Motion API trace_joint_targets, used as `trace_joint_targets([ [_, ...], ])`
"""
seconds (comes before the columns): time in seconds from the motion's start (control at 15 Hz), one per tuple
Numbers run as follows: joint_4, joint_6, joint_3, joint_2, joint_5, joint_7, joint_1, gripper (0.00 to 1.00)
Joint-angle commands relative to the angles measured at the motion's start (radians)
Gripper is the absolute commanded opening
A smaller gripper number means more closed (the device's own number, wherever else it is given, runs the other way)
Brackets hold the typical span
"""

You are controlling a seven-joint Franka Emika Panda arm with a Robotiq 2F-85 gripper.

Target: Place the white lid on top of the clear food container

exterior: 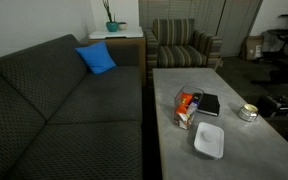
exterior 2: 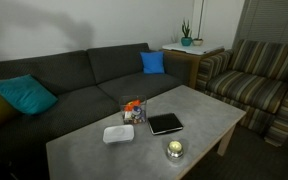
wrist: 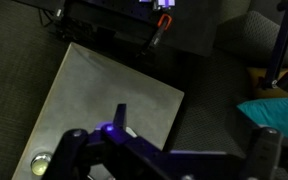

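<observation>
The white lid (exterior: 209, 141) lies flat on the grey coffee table (exterior: 246, 150), near its front end; it also shows in an exterior view (exterior 2: 118, 133). The clear food container (exterior: 187, 108), with orange and red contents, stands just beyond the lid, apart from it, and shows in both exterior views (exterior 2: 133, 109). My gripper (wrist: 169, 160) appears only in the wrist view, high above the table, with its two fingers spread wide and nothing between them. The gripper body hides the lid and container in that view.
A black flat book (exterior: 209, 104) lies beside the container (exterior 2: 165, 123). A small round shiny tin (exterior: 247, 112) sits towards the table's other side (exterior 2: 174, 150) (wrist: 41, 163). A dark sofa (exterior: 64, 110) runs along the table, with a striped armchair (exterior 2: 259, 80) at its end.
</observation>
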Motion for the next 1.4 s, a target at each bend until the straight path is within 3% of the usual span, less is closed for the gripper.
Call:
trace_joint_targets([
  [0.0, 0.006, 0.141, 0.019, 0.121, -0.003, -0.012, 0.014, 1.0],
  [0.27, 0.023, 0.31, 0.032, 0.294, -0.015, -0.083, 0.033, 1.0],
  [0.33, -0.005, 0.267, 0.032, 0.202, -0.004, -0.036, 0.022, 1.0],
  [0.47, -0.001, 0.283, 0.038, 0.248, -0.003, -0.041, 0.021, 1.0],
  [0.87, 0.001, 0.279, 0.035, 0.212, -0.003, -0.039, 0.023, 1.0],
  [1.33, 0.001, 0.678, 0.072, 0.385, -0.232, 0.124, 0.014, 1.0],
])
